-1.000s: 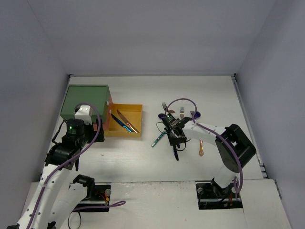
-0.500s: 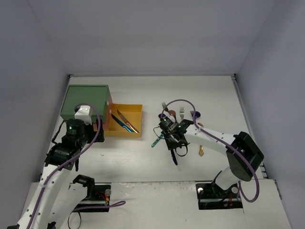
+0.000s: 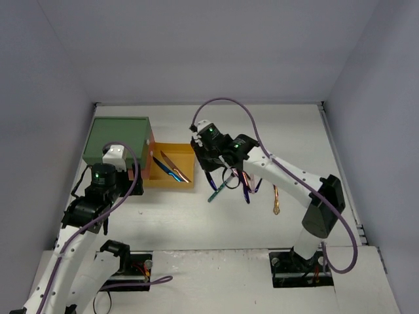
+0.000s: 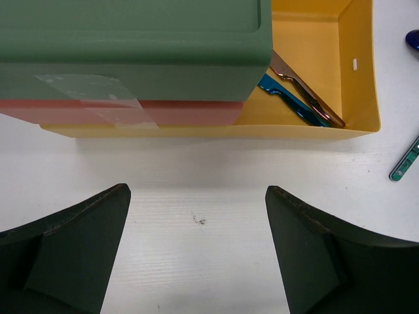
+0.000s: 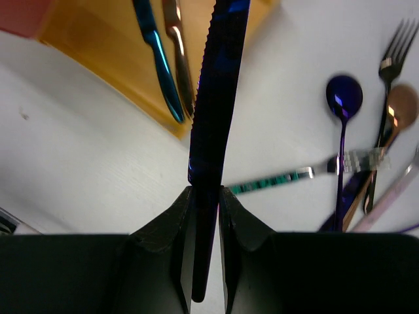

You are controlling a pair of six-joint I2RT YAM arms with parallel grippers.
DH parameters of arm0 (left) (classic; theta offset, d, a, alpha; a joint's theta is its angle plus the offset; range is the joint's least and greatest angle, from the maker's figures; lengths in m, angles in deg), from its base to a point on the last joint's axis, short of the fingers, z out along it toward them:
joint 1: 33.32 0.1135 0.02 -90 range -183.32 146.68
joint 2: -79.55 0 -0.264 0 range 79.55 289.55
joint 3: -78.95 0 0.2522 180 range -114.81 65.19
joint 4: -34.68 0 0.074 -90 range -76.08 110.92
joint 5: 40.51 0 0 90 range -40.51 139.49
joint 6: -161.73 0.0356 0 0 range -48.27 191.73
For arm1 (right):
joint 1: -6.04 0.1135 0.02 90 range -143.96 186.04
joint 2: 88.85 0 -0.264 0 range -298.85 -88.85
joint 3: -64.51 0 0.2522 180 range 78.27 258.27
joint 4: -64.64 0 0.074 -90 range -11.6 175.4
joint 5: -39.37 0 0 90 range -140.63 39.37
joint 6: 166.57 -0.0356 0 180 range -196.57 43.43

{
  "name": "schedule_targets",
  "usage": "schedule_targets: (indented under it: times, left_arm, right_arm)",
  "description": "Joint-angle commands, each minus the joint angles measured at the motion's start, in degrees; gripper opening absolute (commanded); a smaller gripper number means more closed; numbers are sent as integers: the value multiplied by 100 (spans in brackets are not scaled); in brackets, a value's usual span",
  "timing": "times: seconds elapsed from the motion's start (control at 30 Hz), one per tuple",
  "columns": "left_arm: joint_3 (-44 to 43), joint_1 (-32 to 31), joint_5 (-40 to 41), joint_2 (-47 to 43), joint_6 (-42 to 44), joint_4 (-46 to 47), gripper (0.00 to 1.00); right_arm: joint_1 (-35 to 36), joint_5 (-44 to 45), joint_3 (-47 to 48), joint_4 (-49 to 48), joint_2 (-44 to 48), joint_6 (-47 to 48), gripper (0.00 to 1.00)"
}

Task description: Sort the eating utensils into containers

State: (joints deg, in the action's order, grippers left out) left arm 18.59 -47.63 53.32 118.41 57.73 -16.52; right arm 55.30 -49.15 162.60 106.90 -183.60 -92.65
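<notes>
Left tool (image 4: 196, 190) spread wide, pointing down. Right arm (image 3: 288, 171) extended forward-left, right tool (image 5: 206, 191) pinching blue knife (image 5: 219, 78).

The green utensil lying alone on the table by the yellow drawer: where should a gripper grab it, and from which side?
Take the green utensil around the middle of its handle, coming straight down from above. It lies flat and slanted on the white table, slim, with bare surface along both long sides there, so jaws set across its narrow width could probably close on it.
</notes>
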Motion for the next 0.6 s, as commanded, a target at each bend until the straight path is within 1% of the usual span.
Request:
schedule_targets:
  times: [0.0,0.2,0.3,0.4,0.57]
  left_arm:
    - [-68,-20,-52,23,-50,276,82]
    - [-68,-23,-51,8,-42,284,82]
    - [-68,-28,-57,24,-41,290,82]
    - [-68,-20,-66,41,-41,287,82]
    - [-83,-20,-75,73,-41,284,82]
  right_arm:
    - [58,-327,1302,-141,-741,821,0]
    - [109,-483,2692,-189,-1992,1131,0]
    - [126,-483,3165,-253,-2409,1212,0]
    - [134,-494,3300,-405,-2810,1244,0]
    - [177,-458,3193,-627,-3165,1276,0]
